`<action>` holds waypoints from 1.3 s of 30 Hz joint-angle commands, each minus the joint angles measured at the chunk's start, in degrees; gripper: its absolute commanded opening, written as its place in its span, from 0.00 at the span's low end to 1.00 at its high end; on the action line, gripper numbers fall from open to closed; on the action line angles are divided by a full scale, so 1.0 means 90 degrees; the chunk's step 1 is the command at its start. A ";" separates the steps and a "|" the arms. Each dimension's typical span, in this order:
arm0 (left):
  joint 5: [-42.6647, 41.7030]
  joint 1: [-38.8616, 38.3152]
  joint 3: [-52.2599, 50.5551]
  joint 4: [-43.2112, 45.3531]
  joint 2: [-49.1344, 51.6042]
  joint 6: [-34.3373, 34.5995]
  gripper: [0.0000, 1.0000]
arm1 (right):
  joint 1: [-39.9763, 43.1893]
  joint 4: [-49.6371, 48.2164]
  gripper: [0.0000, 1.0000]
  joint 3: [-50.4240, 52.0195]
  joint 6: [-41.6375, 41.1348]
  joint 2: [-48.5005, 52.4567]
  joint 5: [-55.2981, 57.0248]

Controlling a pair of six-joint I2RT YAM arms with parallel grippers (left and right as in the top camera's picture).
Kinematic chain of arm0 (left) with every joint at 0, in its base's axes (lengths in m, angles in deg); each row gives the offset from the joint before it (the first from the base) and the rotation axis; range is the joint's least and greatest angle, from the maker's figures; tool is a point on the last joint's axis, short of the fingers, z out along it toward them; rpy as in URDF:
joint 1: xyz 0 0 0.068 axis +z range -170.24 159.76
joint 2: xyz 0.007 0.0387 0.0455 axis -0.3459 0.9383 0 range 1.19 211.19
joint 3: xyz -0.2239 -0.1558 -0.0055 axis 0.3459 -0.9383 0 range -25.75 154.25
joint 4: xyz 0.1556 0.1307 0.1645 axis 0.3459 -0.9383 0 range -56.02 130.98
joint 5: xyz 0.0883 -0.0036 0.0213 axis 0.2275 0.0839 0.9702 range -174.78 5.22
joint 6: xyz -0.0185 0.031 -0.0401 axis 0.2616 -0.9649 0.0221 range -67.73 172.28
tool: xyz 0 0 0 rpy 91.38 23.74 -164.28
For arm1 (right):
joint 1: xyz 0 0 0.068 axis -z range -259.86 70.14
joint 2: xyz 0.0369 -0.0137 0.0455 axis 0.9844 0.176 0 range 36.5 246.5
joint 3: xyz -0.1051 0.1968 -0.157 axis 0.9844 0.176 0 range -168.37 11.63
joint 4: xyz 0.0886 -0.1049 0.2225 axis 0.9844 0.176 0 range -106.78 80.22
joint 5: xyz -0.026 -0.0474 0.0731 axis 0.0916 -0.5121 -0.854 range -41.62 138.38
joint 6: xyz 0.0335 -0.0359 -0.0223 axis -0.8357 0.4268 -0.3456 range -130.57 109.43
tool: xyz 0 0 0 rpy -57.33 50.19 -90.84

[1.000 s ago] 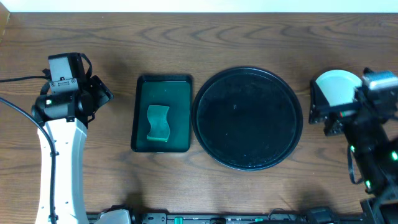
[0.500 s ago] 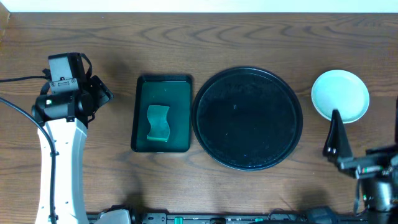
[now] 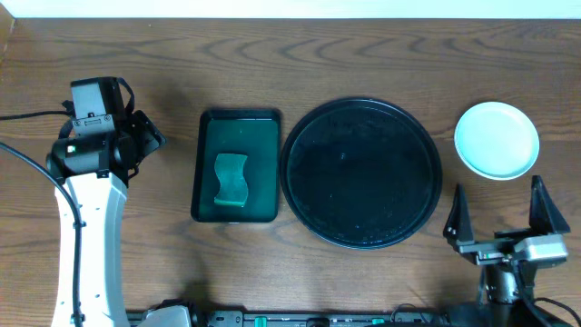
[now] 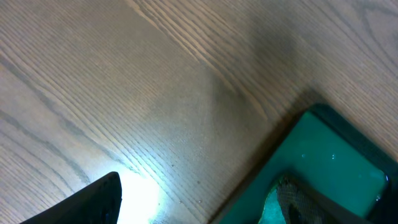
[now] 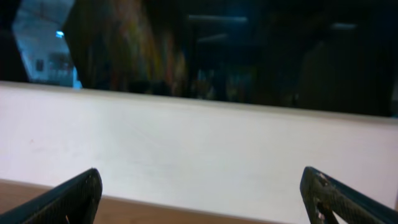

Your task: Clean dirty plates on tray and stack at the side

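The round black tray lies mid-table with nothing on it. A pale white plate rests on the wood to its right; from above I cannot tell whether more plates lie under it. My right gripper stands open near the table's front edge, below the plate and apart from it, with nothing between its jaws. In the right wrist view its fingers frame only a white wall. My left gripper is at the far left, open and empty, one finger over bare wood.
A dark green rectangular tray holding a light green sponge sits just left of the black tray. Its corner shows in the left wrist view. A black cable runs along the left edge.
My right arm has drawn back from the plate toward the table's front edge, leaving the plate fully uncovered. The left arm has not moved.
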State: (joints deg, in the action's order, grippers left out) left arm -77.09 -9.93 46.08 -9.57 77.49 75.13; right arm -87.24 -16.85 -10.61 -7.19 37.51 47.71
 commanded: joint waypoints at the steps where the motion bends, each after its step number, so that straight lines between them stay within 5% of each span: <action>1: 0.0058 0.0019 0.0085 0.0000 -0.0036 0.0012 0.80 | 0.0153 -0.0590 0.99 0.0639 -0.0012 -0.0075 0.0017; 8: 0.0058 0.0019 0.0085 0.0000 -0.0036 0.0012 0.80 | 0.0602 -0.2021 0.99 0.1722 -0.0017 -0.0075 -0.0044; 20: 0.0058 0.0019 0.0085 0.0000 -0.0036 0.0012 0.80 | 0.1120 -0.2208 0.99 0.2441 -0.0012 -0.0078 -0.0726; 33: 0.0058 0.0019 0.0085 0.0000 -0.0036 0.0012 0.80 | 0.1120 0.0087 0.99 0.2441 -0.0010 -0.0078 -0.0568; 39: 0.0058 0.0019 0.0085 0.0000 -0.0036 0.0012 0.81 | 0.1117 0.0236 0.99 0.2441 -0.0012 -0.0080 -0.0571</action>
State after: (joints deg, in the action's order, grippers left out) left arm -77.09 -9.93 46.08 -9.57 77.49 75.13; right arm -77.80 -14.82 11.25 -7.17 37.14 41.96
